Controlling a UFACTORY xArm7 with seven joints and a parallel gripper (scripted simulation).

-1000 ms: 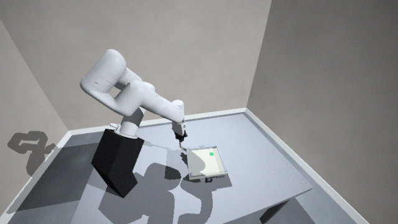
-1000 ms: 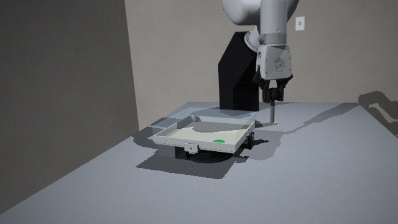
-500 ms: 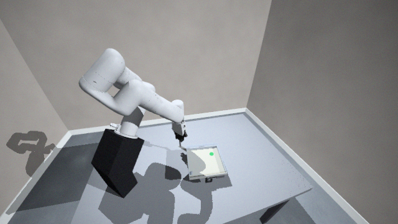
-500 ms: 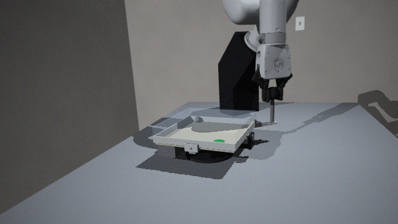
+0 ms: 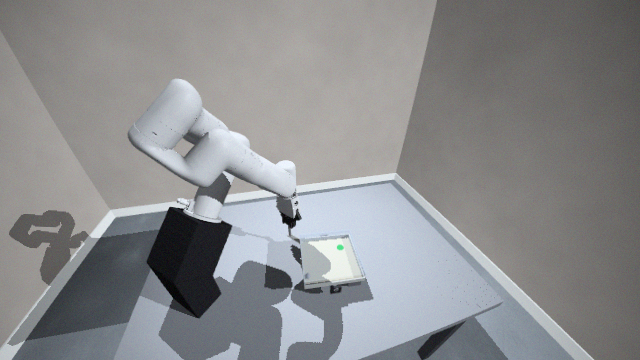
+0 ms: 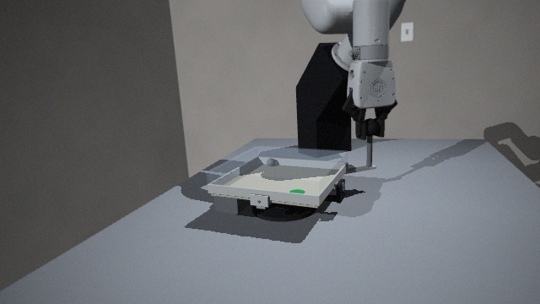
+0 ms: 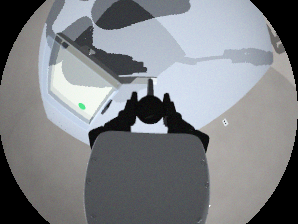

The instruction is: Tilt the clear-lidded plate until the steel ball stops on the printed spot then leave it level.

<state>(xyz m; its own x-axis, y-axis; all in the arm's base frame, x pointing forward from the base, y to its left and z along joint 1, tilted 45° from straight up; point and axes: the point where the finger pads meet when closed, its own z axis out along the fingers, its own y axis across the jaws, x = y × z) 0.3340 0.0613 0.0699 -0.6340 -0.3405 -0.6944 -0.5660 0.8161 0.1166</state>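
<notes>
Plate (image 6: 278, 195) and its clear lid sit on a dark gimbal base (image 6: 278, 211) toward the middle of the bench (image 6: 422, 236), somewhat nearer the pedestal side than the far open edge. Its cream floor carries the green printed spot (image 6: 297, 192) close to the rim facing the exterior camera, while the steel ball (image 6: 272, 161) rests in the opposite back corner, on the side toward the arm's black pedestal (image 6: 321, 110). The gripper (image 6: 369, 127) hangs just off the plate's corner nearest the pedestal, its fingers pinched on the round knob of a thin upright handle (image 6: 369, 152) whose foot runs in to that corner; they are clamped on the knob rather than spread. By my reading the tilting step is in hand: the plate looks slightly raised on the handle side in the exterior view, though how far off level it is cannot be told. The next move likely calls for a gentle lift of the handle so the ball rolls away from its corner toward the spot, then an early easing back toward level so it does not overrun into the near rim. Room is generous: the bench stretches wide toward the right and near edges, nothing else loose shows near the plate, and the walls stand well apart from the arm (image 5: 215, 150).
</notes>
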